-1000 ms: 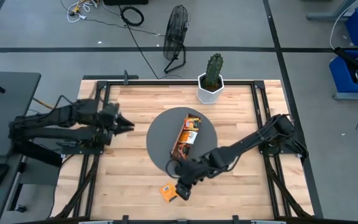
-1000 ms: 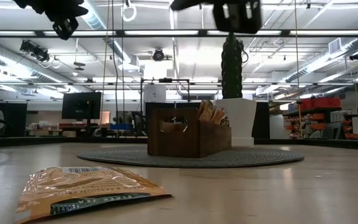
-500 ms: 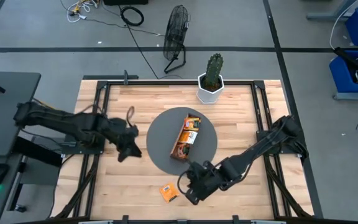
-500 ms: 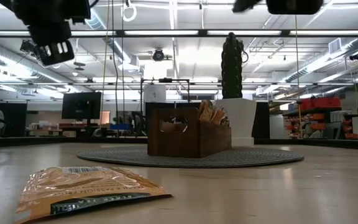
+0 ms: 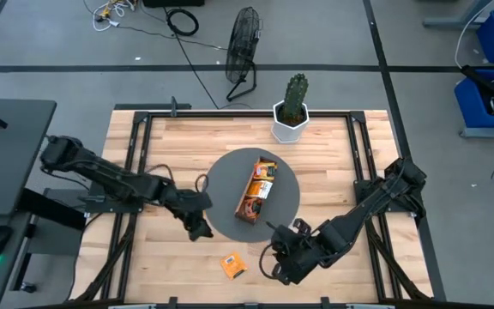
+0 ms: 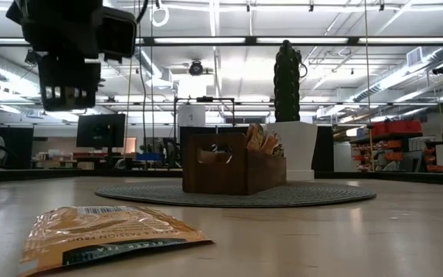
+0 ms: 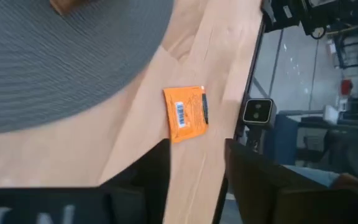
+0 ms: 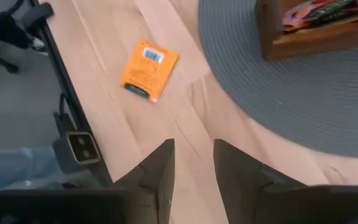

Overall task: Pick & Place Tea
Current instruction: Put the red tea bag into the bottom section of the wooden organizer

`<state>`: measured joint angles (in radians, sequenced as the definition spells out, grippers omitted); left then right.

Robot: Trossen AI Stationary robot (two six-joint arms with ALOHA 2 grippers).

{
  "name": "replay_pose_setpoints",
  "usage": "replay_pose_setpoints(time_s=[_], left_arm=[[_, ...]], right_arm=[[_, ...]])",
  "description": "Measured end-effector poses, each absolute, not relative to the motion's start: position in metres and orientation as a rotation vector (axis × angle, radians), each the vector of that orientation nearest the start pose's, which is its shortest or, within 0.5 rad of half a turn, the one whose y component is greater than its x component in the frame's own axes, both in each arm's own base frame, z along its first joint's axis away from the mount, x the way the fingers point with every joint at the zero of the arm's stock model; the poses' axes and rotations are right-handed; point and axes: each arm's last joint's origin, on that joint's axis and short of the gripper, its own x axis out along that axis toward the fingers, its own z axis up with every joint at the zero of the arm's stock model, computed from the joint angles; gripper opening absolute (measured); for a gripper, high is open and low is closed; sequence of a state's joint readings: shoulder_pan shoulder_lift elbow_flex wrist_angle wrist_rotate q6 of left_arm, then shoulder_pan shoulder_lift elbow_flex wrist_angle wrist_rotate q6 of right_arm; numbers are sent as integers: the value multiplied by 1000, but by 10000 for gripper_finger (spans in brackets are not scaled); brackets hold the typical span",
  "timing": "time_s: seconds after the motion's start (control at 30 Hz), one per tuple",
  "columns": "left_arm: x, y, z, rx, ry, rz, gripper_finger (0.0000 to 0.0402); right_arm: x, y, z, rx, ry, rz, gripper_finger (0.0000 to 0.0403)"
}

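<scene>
Presently, at the left of the high view, the left pincer (image 5: 198, 228) is held low over the bare wood just off the left edge of the round grey mat (image 5: 219, 184), pointed toward the front of the table (image 5: 333, 163). Its fingers (image 7: 157, 167) are seen parted with nothing between them, and the lone orange sachet (image 7: 187, 114) is framed just ahead of that gap in the left wrist view, so the arm is judged to be lined up for a pick. That sachet (image 5: 232, 265) is laid flat on the wood near the front edge, clear of the mat, with its barcode face up, which suggests it is meant to be gathered into the tray. At the middle, the wooden tray (image 5: 257, 189) is set on the mat, and more sachets (image 5: 266, 169) are stood in its far compartment; the near compartments hold sachets too. Behind the mat a cactus in a white pot (image 5: 292, 110) is kept out of the working area. At the right, the right pincer (image 5: 273, 262) is held beside the sachet, apart from it, its fingers (image 8: 160, 169) narrowly parted and empty, so it is judged to be waiting or clearing the way
</scene>
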<state>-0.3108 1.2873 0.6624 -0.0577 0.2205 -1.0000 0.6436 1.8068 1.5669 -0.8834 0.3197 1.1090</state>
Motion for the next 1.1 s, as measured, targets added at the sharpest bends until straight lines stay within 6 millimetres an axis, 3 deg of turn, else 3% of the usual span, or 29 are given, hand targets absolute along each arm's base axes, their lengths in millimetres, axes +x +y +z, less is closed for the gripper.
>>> replay_pose_setpoints(time_s=[0.17,0.3,0.67,1.1], left_arm=[[258,-100,180,-968,885,-139,217],[266,-108,157,-1012,934,-95,244],[279,-134,123,-1132,992,-64,242],[313,-160,105,-1146,1032,-51,240]], right_arm=[[291,219,278,417,1043,-287,116],[280,224,277,357,1084,-291,116],[263,236,277,278,1094,-280,116],[259,240,277,254,1086,-275,116]])
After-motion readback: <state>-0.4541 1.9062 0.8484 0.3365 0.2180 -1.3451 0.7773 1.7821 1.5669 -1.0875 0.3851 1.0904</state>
